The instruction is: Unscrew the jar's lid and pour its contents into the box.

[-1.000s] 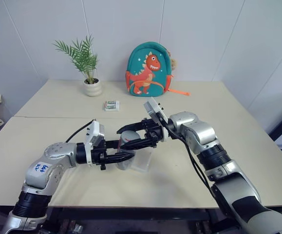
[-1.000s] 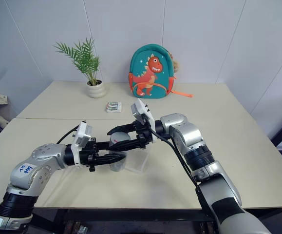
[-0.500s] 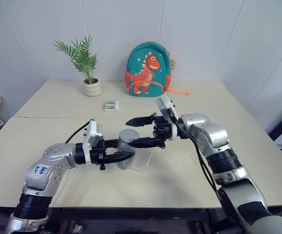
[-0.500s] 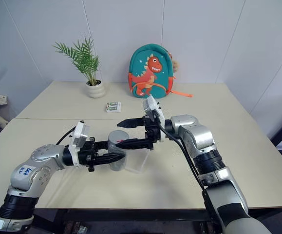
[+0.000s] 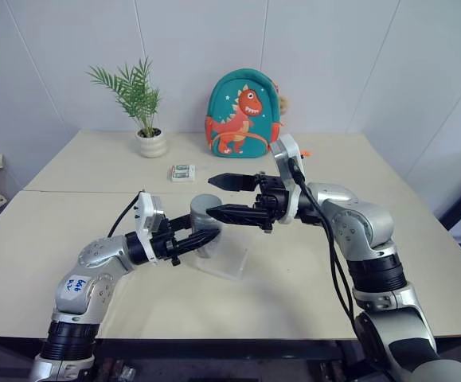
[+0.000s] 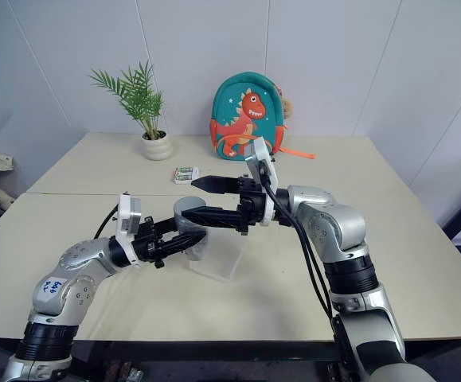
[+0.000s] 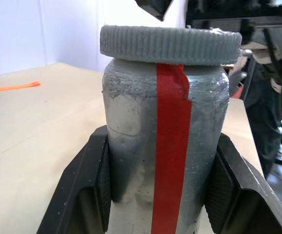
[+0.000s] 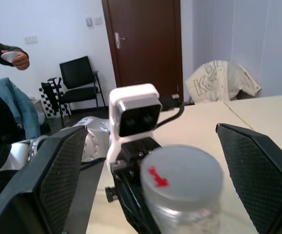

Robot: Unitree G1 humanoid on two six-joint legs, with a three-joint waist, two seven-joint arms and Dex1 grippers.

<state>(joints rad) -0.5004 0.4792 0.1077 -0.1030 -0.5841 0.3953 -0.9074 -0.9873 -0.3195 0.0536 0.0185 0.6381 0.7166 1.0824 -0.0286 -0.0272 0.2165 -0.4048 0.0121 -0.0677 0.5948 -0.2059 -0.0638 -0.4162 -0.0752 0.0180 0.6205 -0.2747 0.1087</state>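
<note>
Left gripper point(image 5: 201, 236) clamped on upright jar point(image 5: 206, 225); my right gripper point(image 5: 228, 197) spread wide, level, just beside lid point(image 7: 170, 44).

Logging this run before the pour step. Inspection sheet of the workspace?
Surface: beige table, two tops butted together.
Job's things: jar held above the table, lid on; clear box under it.
Clutter: potted plant, dinosaur backpack, small packet at the far side.
End effectors: left end effector shut on the jar; right end effector open, level with the lid, apart from it.
Cables: black cable along the right arm.
Surroundings: white walls; person, chair and door in the right wrist view.
</note>
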